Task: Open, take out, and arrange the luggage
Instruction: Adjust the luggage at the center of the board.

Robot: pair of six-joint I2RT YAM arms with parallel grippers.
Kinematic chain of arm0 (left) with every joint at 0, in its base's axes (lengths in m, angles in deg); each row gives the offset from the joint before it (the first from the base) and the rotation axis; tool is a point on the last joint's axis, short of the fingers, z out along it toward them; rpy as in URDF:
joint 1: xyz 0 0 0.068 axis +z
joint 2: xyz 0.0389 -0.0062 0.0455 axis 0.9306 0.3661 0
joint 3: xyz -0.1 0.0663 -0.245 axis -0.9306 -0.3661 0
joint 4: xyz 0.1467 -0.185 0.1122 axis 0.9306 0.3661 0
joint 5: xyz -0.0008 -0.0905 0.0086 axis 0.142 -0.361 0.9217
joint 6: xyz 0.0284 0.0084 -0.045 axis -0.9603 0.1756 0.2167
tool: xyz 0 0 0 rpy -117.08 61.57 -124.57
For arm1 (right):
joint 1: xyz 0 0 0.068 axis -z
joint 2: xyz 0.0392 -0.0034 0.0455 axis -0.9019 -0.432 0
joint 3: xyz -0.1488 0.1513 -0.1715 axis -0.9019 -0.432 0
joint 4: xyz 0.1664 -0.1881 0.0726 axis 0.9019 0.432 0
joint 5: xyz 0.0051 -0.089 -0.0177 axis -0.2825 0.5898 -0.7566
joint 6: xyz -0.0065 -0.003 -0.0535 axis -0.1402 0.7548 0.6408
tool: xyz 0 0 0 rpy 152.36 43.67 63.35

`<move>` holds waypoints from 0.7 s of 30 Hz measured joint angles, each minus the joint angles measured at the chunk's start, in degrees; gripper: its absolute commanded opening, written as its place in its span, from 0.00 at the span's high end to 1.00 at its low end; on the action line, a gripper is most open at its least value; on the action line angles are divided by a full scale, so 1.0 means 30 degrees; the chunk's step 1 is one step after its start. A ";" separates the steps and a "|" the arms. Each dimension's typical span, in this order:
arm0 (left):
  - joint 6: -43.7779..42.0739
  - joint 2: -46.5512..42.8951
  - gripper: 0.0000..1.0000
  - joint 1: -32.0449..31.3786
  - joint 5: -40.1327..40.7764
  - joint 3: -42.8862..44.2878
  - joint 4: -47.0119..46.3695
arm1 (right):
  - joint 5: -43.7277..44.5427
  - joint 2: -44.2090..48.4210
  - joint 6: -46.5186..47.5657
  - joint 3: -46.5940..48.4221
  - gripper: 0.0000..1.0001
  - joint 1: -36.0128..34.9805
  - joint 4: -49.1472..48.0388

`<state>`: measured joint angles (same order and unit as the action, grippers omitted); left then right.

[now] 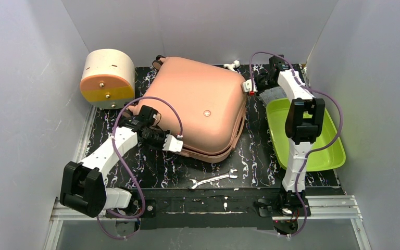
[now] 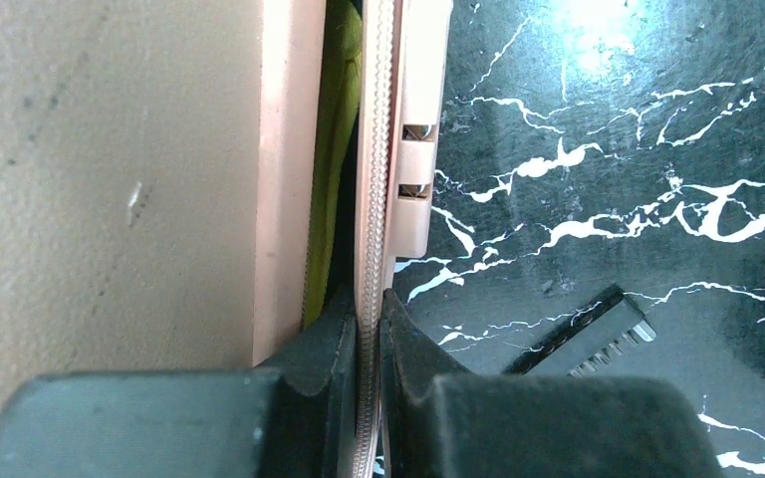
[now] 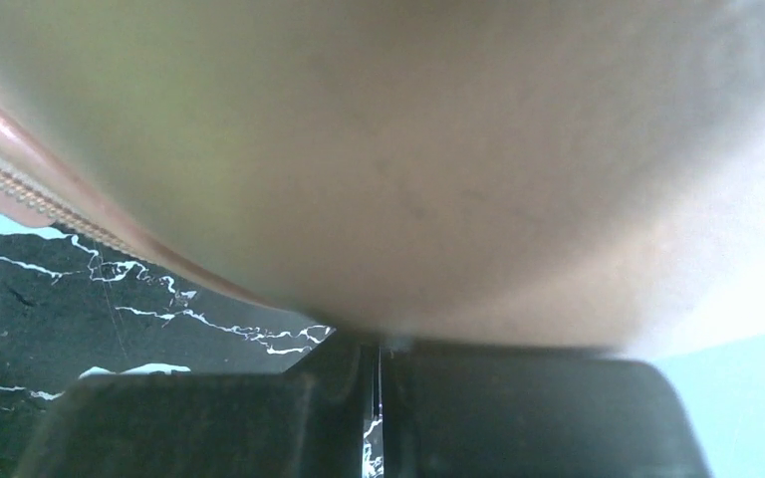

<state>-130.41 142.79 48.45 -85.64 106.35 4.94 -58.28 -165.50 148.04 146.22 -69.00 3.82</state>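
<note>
The salmon-pink luggage (image 1: pixel 198 101) lies flat in the middle of the black marbled mat, its lid slightly ajar along the near edge. My left gripper (image 1: pixel 173 143) is at its near-left edge. In the left wrist view this gripper (image 2: pixel 367 339) is shut on the luggage's zipper rim (image 2: pixel 372 179), and something yellow-green (image 2: pixel 336 119) shows in the gap between the shells. My right gripper (image 1: pixel 249 86) is at the luggage's far-right corner. In the right wrist view it (image 3: pixel 379 349) is shut, its tips pressed against the pink shell (image 3: pixel 438 149), with nothing visible between them.
A round cream-and-orange drum box (image 1: pixel 107 78) stands at the back left. A lime-green tray (image 1: pixel 323 151) lies on the right under the right arm. A silver wrench (image 1: pixel 213 178) lies near the front edge. A black comb-like piece (image 2: pixel 583 344) lies beside the left gripper.
</note>
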 measured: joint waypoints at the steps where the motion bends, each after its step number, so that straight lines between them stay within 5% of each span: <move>1: 0.0138 0.0080 0.78 0.0000 0.0000 0.0087 0.0073 | -0.0022 -0.0255 0.0568 0.0554 0.99 0.0000 0.0772; 3: 0.0539 0.0255 0.44 0.0000 0.0000 0.0291 0.0175 | -0.0051 -0.0408 0.1406 0.0874 0.99 0.0007 0.1566; 7: 0.1224 0.1027 0.05 -0.0007 0.0080 0.0233 0.1421 | -0.0313 0.0466 0.2273 -0.0838 0.99 0.0087 0.0328; 21: 0.4422 -0.2550 0.02 0.0393 -0.1727 0.0831 0.3337 | 0.1275 0.8735 -0.6798 -1.3639 0.99 -0.0240 -1.1606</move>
<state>-117.14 135.14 49.63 -90.82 108.84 14.96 -54.45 -139.30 127.65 105.31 -69.72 -30.99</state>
